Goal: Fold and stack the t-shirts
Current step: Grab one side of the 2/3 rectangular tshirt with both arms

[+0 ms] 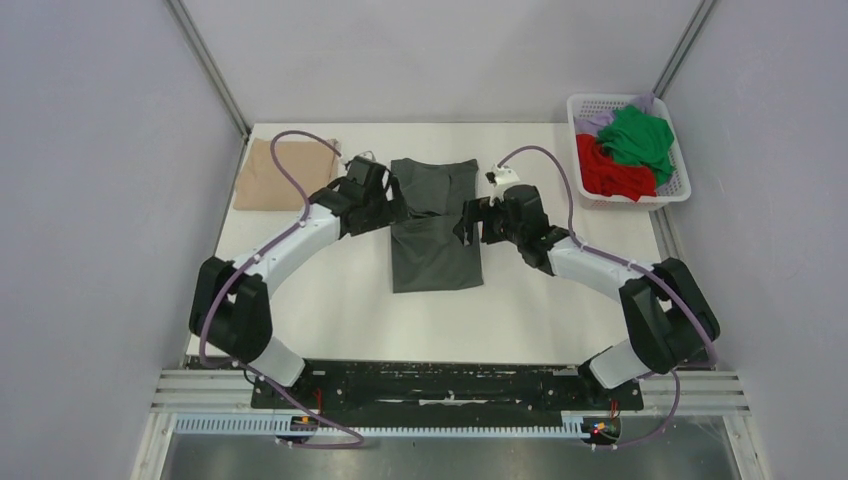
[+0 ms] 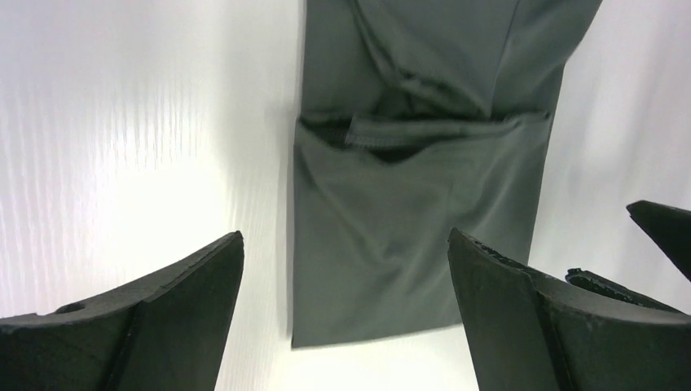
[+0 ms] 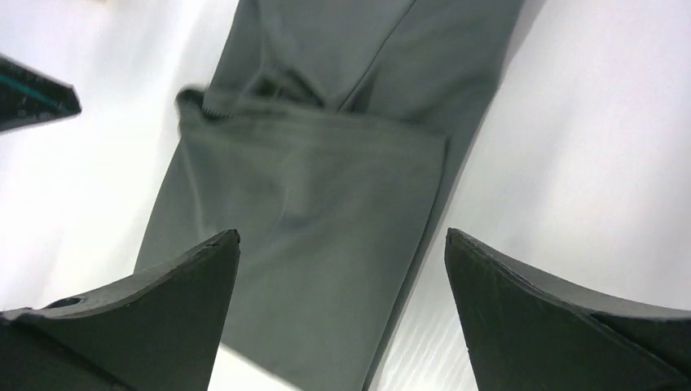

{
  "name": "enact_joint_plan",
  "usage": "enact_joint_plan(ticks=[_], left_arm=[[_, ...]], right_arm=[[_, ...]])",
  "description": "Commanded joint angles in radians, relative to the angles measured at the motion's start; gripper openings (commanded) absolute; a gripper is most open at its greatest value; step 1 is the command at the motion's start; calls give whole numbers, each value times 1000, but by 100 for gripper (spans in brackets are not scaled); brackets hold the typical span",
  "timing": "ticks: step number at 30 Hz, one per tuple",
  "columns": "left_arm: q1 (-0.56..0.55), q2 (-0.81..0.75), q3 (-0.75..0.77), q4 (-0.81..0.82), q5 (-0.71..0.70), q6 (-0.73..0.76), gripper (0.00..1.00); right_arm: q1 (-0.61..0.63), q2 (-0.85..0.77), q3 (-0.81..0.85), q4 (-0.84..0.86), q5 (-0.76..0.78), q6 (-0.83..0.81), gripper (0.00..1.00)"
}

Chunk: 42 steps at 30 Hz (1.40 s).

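A dark grey t-shirt [image 1: 436, 252] lies partly folded into a long strip in the middle of the white table, its front part doubled over. It also shows in the left wrist view [image 2: 407, 212] and the right wrist view [image 3: 326, 195]. My left gripper [image 1: 396, 204] hovers open and empty over the shirt's left edge [image 2: 344, 235]. My right gripper [image 1: 470, 222] hovers open and empty over the shirt's right edge [image 3: 342, 232]. A folded tan t-shirt [image 1: 274, 174] lies at the back left.
A white basket [image 1: 680, 170] at the back right holds red [image 1: 610, 172], green [image 1: 638, 136] and purple shirts. Grey walls close in both sides. The table [image 1: 330, 310] has bare white surface in front of the grey shirt.
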Motion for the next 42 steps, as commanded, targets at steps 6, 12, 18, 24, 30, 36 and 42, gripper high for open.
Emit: enact_joint_plan(ticks=[6,12,18,24,30,36,42], left_arm=[[-10,-219,-338,90,124,-73,100],[-36,-239,-448,112,194,-110,100],[-78,-246,-530,150,203,-161,100],[-92,-212,-544,174,202,-179,87],[-93,-167,-555,232,199,-203,73],[-93,-100,-537,246,206,-207,60],[-93,-74,-539,248,236,-209,49]], right_arm=[[24,-240,-311,91,-86,39,98],[24,-265,-434,157,-165,140,98],[26,-234,-473,194,-156,215,85],[45,-191,-453,176,-109,225,68],[76,-140,-422,149,-54,218,59],[81,-131,-425,150,-35,228,42],[81,-120,-424,142,-31,225,26]])
